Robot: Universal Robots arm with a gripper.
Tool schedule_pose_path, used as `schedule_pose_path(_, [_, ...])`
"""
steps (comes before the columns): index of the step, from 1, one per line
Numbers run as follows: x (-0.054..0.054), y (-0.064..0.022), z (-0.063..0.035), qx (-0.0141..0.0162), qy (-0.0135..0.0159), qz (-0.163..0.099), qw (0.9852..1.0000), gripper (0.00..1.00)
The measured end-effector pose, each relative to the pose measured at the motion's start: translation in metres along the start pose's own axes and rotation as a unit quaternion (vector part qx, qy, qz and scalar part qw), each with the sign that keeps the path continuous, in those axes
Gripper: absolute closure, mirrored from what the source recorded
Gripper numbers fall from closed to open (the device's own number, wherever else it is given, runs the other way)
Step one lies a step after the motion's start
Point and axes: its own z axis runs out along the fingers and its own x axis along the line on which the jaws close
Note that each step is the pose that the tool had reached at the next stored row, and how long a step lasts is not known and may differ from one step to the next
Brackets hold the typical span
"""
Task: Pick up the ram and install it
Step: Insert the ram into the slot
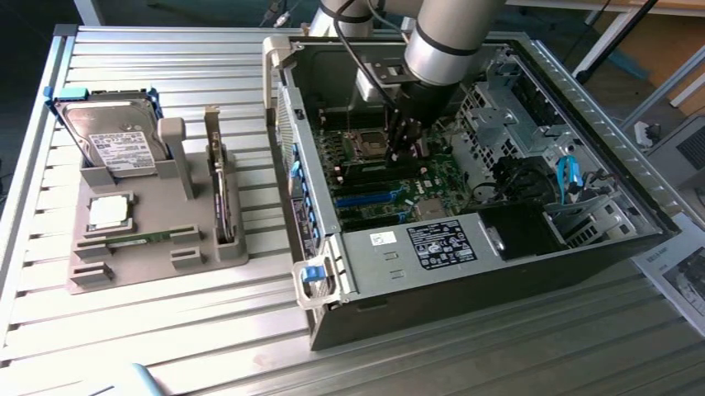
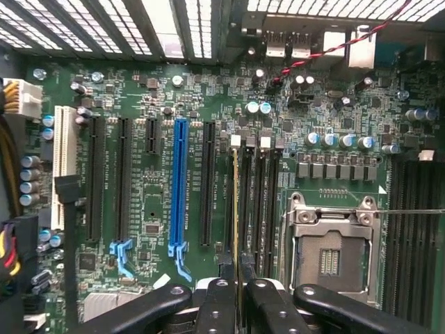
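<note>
Wrist view shows the fingers point(image 2: 221, 299) clamped on the ram point(image 2: 235, 209), which stands edge-on between them and runs out past their tips along the memory slots point(image 2: 268, 209), beside the empty processor socket point(image 2: 332, 257). Exterior view puts the grip inside the open computer case point(image 1: 463, 247), at two o'clock from the parts tray point(image 1: 132, 264) on the counter point(image 1: 165, 330).

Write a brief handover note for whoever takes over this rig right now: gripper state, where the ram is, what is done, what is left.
Gripper: shut on the ram, which it holds edge-on.
Position: inside the open computer case, with the ram lined up over the memory slots beside the empty processor socket.
Done: ram picked up and brought to the motherboard.
Left: installing it. Whether it has entered a slot cannot be told. Grip not yet released.
</note>
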Motion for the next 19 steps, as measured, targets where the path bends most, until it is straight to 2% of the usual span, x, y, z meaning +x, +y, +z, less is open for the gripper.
schedule_pose_path(6, [0.0, 0.0, 0.0029, 0.0002, 0.0023, 0.007, 1.0, 0.87])
schedule_pose_path(8, [0.0002, 0.0, 0.003, 0.0, 0.0072, 0.007, 1.0, 0.87])
schedule_pose_path(12, [0.0002, 0.0, 0.0031, -0.0001, 0.0117, 0.007, 0.9999, 0.87])
schedule_pose_path(14, [0.0002, 0.0, 0.0031, -0.0003, 0.0151, 0.007, 0.9999, 0.87])
schedule_pose_path(19, [0.0002, 0.0, 0.0036, -0.0002, 0.0151, 0.007, 0.9999, 0.87])
